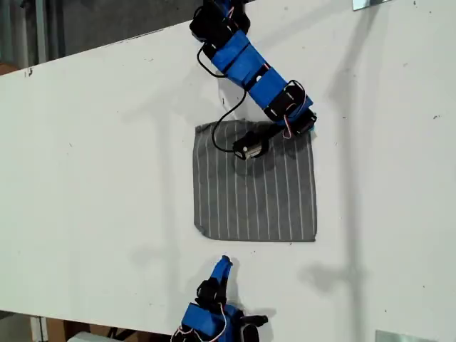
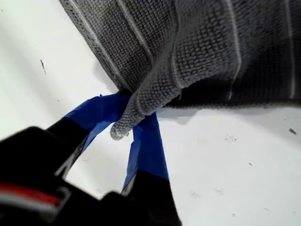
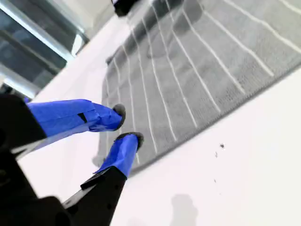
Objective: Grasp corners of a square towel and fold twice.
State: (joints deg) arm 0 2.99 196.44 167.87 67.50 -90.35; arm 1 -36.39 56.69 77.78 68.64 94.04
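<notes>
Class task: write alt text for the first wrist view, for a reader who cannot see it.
My first end effector, with blue-taped fingers, pinches a corner of the grey striped towel. The gripped fabric is bunched above the white table.

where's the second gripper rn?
My second gripper hovers open near the exterior view's bottom edge, just off the towel's near edge, close to its exterior-view-left corner.
</notes>
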